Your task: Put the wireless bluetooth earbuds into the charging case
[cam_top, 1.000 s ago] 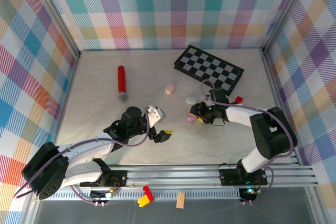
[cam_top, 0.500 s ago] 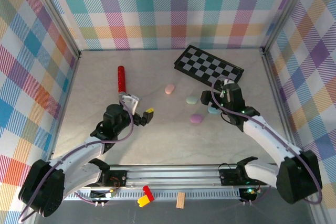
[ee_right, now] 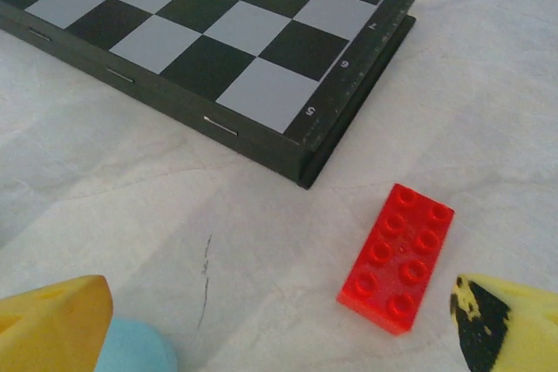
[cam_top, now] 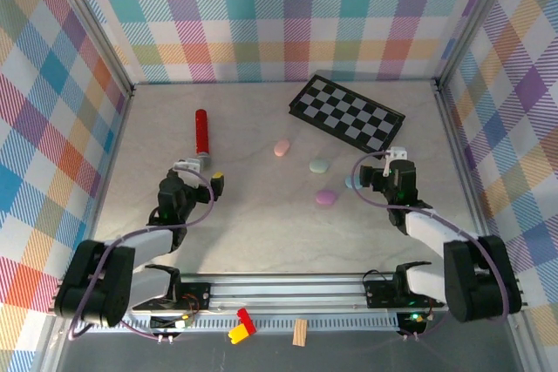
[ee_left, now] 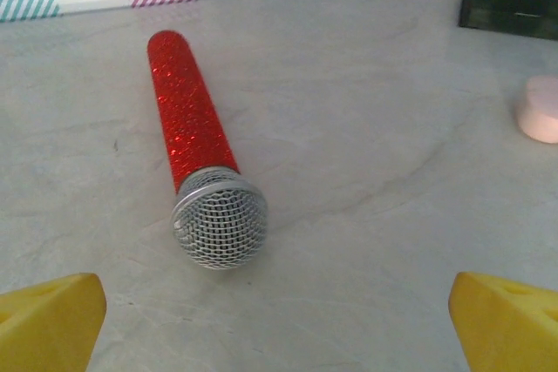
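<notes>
Four pebble-shaped charging cases out on the pale table [cam_top: 261, 233], all on the arm-base side of the chessboard [cam_top: 347, 112]. Nearest the board's left corner, a little toward the bases, the pink case [cam_top: 282, 148]. Just off the board's long near edge and apart from it, the mint case [cam_top: 319, 165]. Farther from the board than the mint one, the purple case [cam_top: 326, 197]. Off the board's nearest corner, the pale blue case [cam_top: 351, 182], partly hidden by the right gripper [cam_top: 379, 169]. Lids open or closed: no telling at this size.

Just off that same corner of the chessboard, a red brick [ee_right: 397, 259]. Lies flat on the table, studs up, not touching the board.

Close to the chessboard's near corner and facing the board, the right gripper again. Its yellow fingertips [ee_right: 52, 320] spread wide, nothing clasped between them. Pale blue case tight beside one fingertip in the wrist view, contact unclear.

Well to the left of the chessboard, a red glitter microphone [cam_top: 200, 135], mesh head toward the bases. Also well left of the board, the left gripper [cam_top: 206, 173], just short of that mesh head and facing it. Its yellow fingertips [ee_left: 48, 320] gape wide apart and grip nothing.
</notes>
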### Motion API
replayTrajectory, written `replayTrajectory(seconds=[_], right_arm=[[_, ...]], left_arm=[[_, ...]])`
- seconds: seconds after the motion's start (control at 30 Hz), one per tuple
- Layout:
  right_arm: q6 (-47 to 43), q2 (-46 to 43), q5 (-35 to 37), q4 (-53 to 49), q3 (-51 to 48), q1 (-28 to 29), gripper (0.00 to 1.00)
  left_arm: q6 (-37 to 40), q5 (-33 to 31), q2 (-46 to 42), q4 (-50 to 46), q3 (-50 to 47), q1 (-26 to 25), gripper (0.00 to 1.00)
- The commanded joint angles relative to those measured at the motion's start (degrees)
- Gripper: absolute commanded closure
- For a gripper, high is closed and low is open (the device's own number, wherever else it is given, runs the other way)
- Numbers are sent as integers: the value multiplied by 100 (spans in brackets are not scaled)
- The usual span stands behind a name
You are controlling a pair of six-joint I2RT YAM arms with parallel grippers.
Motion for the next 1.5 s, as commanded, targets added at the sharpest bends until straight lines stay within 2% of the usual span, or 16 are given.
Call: replayTrajectory(seconds=[0.0, 0.17, 0.3, 0.37, 0.4, 0.43, 0.5, 0.53, 0.57, 0.6, 1.47], right_arm=[[-327, 380, -370, 1431, -13, -92, 1], [-574, 846, -698, 1781, 116, -256, 1], [-536, 1504, -1112, 2287, 211, -466, 1], [-372, 1666, -1416, 2154, 298, -703, 1], [-335, 1831, -1448, 2459, 283, -732, 1], [-293, 1725, -1541, 2059, 385, -811, 1], [-252, 1775, -1620, 2169, 381, -868, 1], [-263, 1726, -1621, 1997, 412, -869, 1], [-255, 1757, -1616, 2126, 386, -867, 1], [-263, 1731, -1622, 2026, 403, -869, 1], [-272, 1741, -1618, 2063, 396, -865, 1]], left_arm=[[-194, 286, 439, 1096, 74, 216, 0], [-411, 577, 1244, 1565, 261, 555, 0], [-443, 670, 2094, 2282, 347, 624, 0], [-454, 713, 1907, 1836, 414, 659, 0], [-430, 778, 1943, 1779, 475, 656, 0], [-420, 801, 1998, 1668, 582, 660, 0], [-425, 795, 1973, 553, 1077, 655, 0], [-503, 683, 2002, 492, 1200, 679, 0], [-678, 341, 2015, 478, 1209, 716, 0], [-684, 275, 2009, 399, 1248, 708, 0], [-642, 87, 2016, 319, 1290, 603, 0]])
